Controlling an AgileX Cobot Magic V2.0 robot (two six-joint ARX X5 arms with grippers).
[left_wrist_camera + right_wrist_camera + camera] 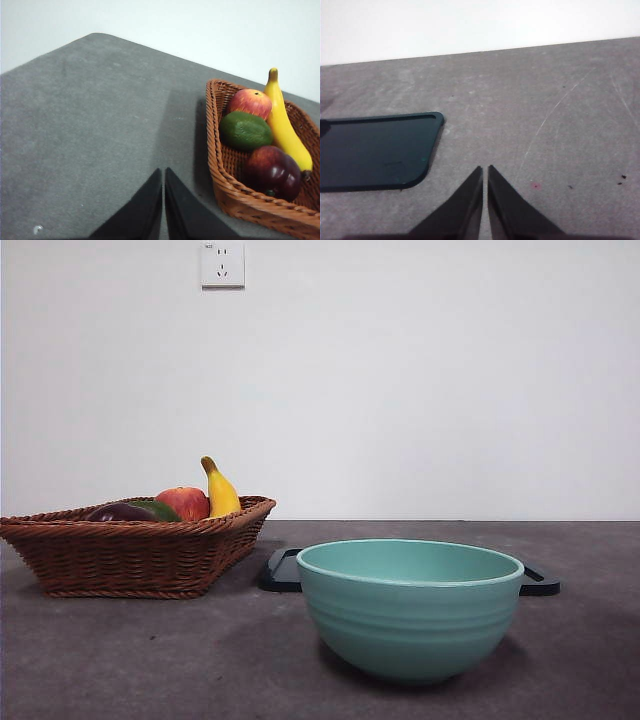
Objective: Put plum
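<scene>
**Plum in the basket, both grippers closed and empty**

The glossy dark purple-maroon plum (272,171) lies in the brown woven wicker basket (220,170), at the end of it nearest the left wrist camera. It touches the long yellow banana (285,127) on one side and sits just beside the flat dark green fruit (245,131); the red-and-yellow apple (250,102) lies beyond the green fruit.

The left gripper (163,172) hangs above bare grey table (90,125), its two black jaws pressed together with nothing between them. It is outside the basket, near its wall, and the plum lies apart from the jaw tips, across the rim.

The right gripper (485,170) is likewise closed on nothing, over bare table beside a flat dark tray (375,150).

In the front view, the basket stands at the left, the plum (120,511) just showing above its rim, and a pale green ceramic bowl (410,610) stands in front of the dark tray.
</scene>
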